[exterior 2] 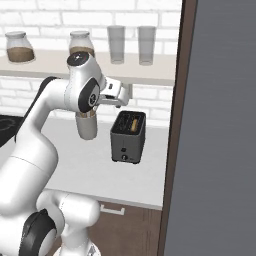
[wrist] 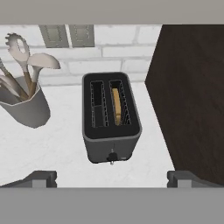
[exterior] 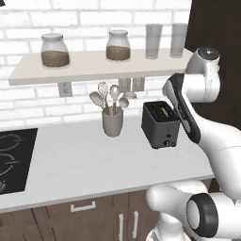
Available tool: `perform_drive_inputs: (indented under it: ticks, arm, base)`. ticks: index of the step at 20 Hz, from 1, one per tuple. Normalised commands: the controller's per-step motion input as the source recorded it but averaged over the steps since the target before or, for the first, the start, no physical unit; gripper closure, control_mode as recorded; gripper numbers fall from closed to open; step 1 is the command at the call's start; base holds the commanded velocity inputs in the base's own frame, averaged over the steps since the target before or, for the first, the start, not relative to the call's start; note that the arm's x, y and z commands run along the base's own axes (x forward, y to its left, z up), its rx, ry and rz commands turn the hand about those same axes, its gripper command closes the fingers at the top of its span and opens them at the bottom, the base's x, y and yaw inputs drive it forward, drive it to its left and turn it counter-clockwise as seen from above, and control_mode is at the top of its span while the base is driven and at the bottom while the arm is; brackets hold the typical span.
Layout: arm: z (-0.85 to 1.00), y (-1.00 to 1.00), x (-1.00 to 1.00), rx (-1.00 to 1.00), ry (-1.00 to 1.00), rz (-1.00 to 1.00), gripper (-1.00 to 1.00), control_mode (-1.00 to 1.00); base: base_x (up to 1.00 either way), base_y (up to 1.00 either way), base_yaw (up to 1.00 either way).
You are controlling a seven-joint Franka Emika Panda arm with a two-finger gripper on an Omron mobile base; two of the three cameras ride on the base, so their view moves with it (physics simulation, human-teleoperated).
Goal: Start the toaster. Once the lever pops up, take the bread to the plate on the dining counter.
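The toaster (wrist: 111, 118) stands at the centre of the hand view on the white tabletop (wrist: 57, 148), with the bread (wrist: 116, 106) seated in its right-hand slot, ready for toasting. The utensil cup (wrist: 26, 107) sits at left. The pincer (wrist: 111, 177) hangs above the toaster, jaws spread wide and empty, tips at the lower corners. The arm reaches forward with the hand pointing down, probably to approach the lever.

Bread (wrist: 116, 106) mostly hidden inside toaster (wrist: 111, 118) slot; utensil cup (wrist: 24, 107) cut by edge.
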Motion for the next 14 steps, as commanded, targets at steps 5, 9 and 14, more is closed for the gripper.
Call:
perform_drive_inputs:
  ticks: [5, 9, 14]
  arm:
    - [0.0, 0.0, 0.0, 0.0, 0.0, 0.0, -1.0, -1.0]
    - [0.0, 0.0, 0.0, 0.0, 0.0, 0.0, -1.0, -1.0]
    - [0.0, 0.0, 0.0, 0.0, 0.0, 0.0, -1.0, -1.0]
  base:
    - [0.0, 0.0, 0.0]
    - [0.0, 0.0, 0.0]
    - [0.0, 0.0, 0.0]
